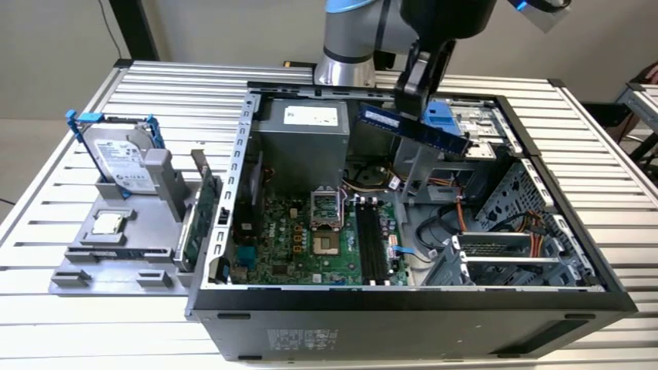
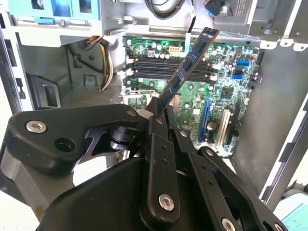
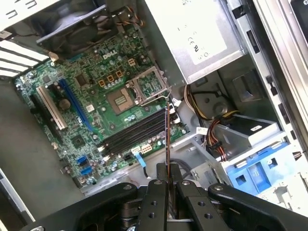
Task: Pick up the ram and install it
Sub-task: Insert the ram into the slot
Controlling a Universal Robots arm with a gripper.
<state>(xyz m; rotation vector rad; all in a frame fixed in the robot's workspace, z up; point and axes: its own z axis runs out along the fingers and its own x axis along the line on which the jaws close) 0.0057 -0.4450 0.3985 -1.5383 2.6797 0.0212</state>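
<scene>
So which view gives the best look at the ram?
The second wrist view: the ram shows its flat blue face, clamped near its middle in the gripper above the motherboard. The exterior view shows it smaller, tilted over the case; the first wrist view catches it edge-on, a thin line.

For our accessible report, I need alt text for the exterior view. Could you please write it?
The black gripper, shut on the ram, holds it tilted above the open computer case. On the exterior view's left, a hard drive stands in a grey holder.
</scene>
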